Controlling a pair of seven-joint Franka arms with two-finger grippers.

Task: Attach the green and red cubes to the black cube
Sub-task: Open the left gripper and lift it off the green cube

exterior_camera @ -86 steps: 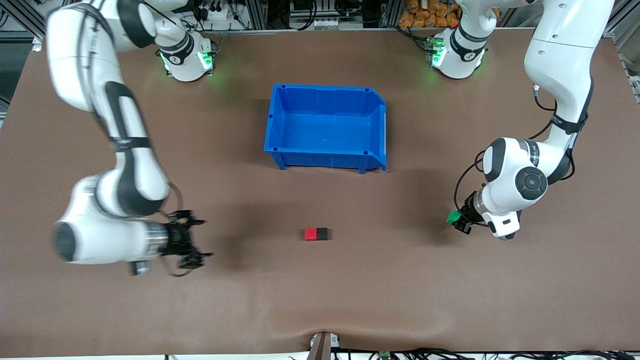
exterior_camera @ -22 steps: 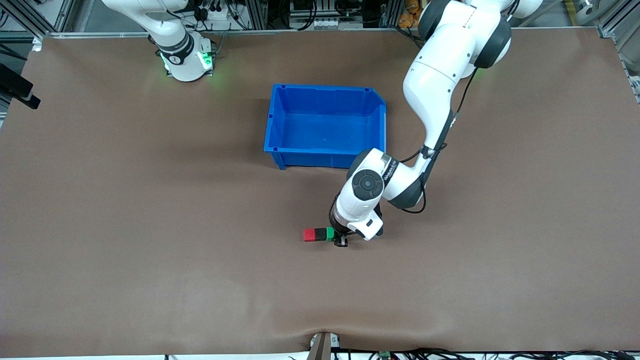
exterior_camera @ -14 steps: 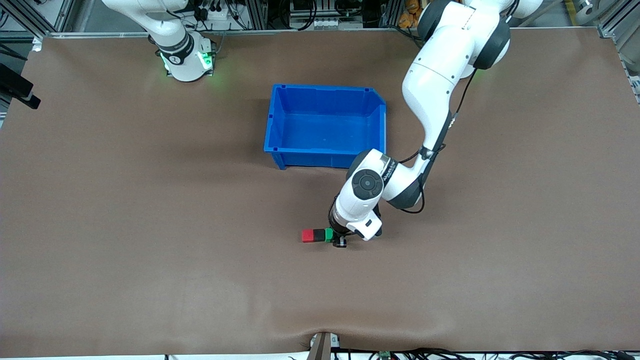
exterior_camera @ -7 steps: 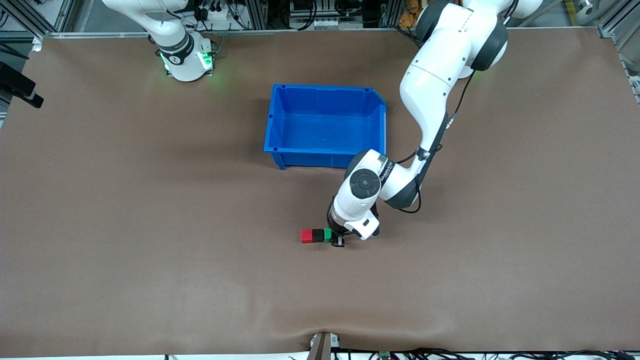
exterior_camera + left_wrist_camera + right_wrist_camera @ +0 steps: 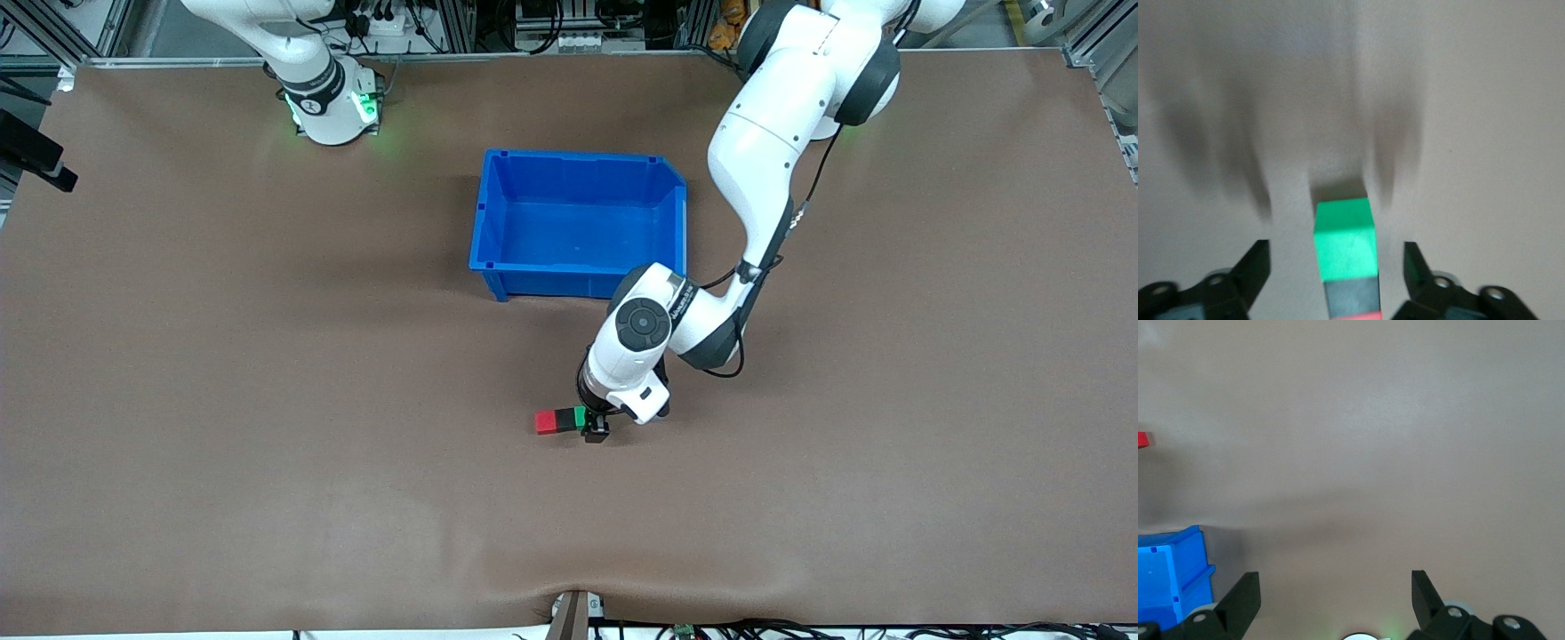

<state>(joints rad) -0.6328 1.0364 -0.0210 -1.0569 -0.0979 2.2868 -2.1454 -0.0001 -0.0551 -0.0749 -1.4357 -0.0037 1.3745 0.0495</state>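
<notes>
The red cube [image 5: 546, 422], the black cube [image 5: 566, 418] and the green cube [image 5: 580, 415] lie in one touching row on the brown table, black in the middle. In the left wrist view the green cube [image 5: 1345, 240] sits between the fingers, with the black cube [image 5: 1351, 295] and a strip of the red cube [image 5: 1358, 316] past it. My left gripper [image 5: 594, 428] [image 5: 1336, 245] is low at the row's green end, open, its fingers [image 5: 1251, 273] standing clear of the cube's sides. My right gripper [image 5: 1335, 577] waits high over bare table, open and holding nothing.
A large blue bin [image 5: 569, 284] stands farther from the front camera than the cubes, close to the left arm's elbow. Its corner [image 5: 1171, 580] and the red cube [image 5: 1141, 440] show in the right wrist view. The right arm's base [image 5: 329, 98] is at the table's back edge.
The left gripper, shut on the green cube earlier, has opened and let it go against the black cube. The row has slid slightly toward the right arm's end.
</notes>
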